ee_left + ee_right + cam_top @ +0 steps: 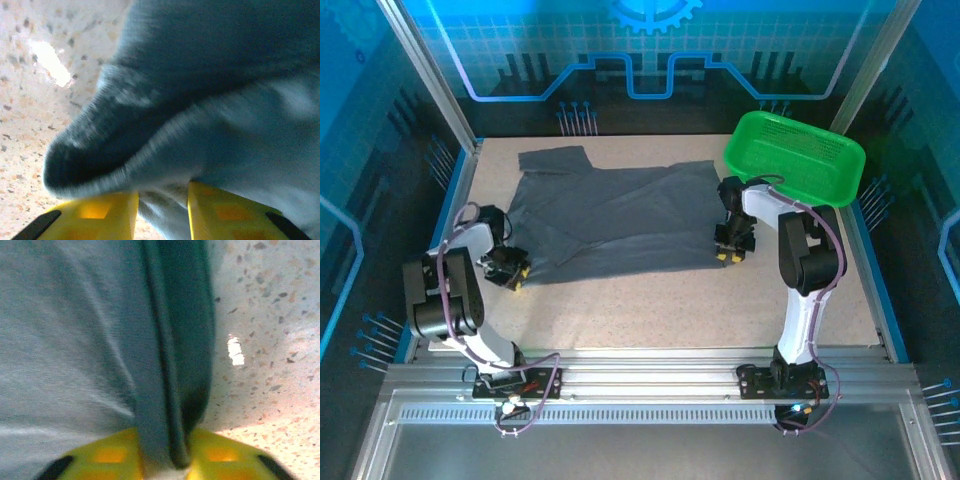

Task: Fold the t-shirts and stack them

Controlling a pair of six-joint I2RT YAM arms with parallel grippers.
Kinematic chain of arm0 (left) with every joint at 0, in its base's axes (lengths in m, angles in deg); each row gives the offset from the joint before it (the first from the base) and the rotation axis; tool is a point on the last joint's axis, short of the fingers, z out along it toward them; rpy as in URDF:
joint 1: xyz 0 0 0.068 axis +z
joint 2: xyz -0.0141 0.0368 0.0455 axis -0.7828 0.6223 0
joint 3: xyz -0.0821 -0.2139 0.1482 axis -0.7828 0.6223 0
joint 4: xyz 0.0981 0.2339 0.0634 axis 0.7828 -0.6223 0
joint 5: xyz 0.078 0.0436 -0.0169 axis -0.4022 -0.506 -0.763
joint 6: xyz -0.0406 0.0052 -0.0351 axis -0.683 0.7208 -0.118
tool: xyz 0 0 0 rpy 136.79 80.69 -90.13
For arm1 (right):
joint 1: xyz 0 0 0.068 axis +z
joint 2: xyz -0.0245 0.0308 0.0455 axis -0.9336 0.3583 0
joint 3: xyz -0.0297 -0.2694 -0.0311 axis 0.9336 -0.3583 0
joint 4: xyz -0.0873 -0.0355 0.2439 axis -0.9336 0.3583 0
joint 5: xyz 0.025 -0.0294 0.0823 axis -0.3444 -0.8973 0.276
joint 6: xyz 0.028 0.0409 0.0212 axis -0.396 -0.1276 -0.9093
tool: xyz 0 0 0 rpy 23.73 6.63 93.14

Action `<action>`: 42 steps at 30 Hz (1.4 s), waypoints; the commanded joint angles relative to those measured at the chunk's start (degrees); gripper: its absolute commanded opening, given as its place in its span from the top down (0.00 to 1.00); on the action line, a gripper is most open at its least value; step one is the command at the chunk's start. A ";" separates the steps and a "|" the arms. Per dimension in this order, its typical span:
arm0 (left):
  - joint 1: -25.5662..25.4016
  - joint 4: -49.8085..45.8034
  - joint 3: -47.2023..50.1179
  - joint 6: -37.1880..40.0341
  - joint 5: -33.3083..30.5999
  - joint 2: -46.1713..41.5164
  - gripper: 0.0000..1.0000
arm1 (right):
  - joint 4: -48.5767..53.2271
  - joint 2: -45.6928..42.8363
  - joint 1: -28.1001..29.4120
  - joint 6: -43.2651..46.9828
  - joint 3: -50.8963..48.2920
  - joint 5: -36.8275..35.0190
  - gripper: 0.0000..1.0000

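From above, you see the dark grey t-shirt (620, 215) spread mostly flat on the speckled counter (650, 310), left of centre, with one sleeve reaching toward the far left corner. The green basket (795, 160) sits at the far right corner, just beside the shirt's right edge. Your left tool (508, 270) is down at the shirt's near left corner, and your right tool (728, 250) is at its near right corner. From this height you cannot tell how either tool's jaws stand.

The left wrist view settles it for that side. The left tool (162, 215) has its yellow fingers (100, 215) drawn in on a bunched fold of the t-shirt (225, 100), with cloth between them not yet pinched. The hem bulges up in a blurred, rounded loop just ahead of the tips. Bare counter (30, 100) shows to the left.

The right wrist view does the same for the other side. The right tool (165, 462) is closing on a narrow upright fold of the t-shirt (75, 340), and the doubled edge runs straight away from between the yellow fingers (110, 455). Flat cloth lies to the left, and bare counter (260, 340) to the right.
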 commanded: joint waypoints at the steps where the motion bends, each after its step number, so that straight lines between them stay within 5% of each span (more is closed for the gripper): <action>1: -0.24 -1.80 1.32 -1.61 -3.09 0.31 0.78 | 1.39 1.66 -0.18 -0.49 -2.14 -1.94 0.90; 6: -0.23 -2.84 4.08 -2.16 -4.61 -2.50 1.00 | 2.36 -2.69 -0.12 -0.82 -6.09 -2.63 1.00; 18: -0.15 -7.12 15.31 -3.28 -4.62 -18.61 1.00 | 3.14 -17.84 4.68 -5.56 -22.34 -2.82 1.00; 21: -0.21 -8.71 14.35 -3.52 -5.19 -21.17 0.96 | 2.59 -20.59 5.45 -7.53 -23.93 -4.69 0.83; 24: -2.91 -11.14 10.50 -4.21 -10.10 -27.31 0.65 | 3.93 -25.40 7.56 -8.78 -22.04 -12.14 0.56; 27: -5.43 -13.34 6.79 -5.50 -11.81 -31.46 0.57 | 4.23 -28.74 9.56 -7.97 -19.01 -15.79 0.43; 30: -6.87 -10.03 9.29 -10.74 -1.27 -32.63 0.56 | -0.98 -31.02 10.51 -4.42 -18.06 -9.37 0.39; 33: -12.15 -3.39 15.35 -21.95 7.18 -34.25 0.53 | -10.92 -31.69 10.58 -1.66 -18.70 5.64 0.36; 37: -19.43 3.94 20.76 -34.30 7.97 -35.41 0.49 | -15.10 -28.94 11.81 -2.78 -16.13 15.47 0.36; 42: -22.68 10.05 23.92 -40.39 8.11 -32.95 0.48 | -15.42 -27.27 12.19 -3.47 -14.40 17.22 0.38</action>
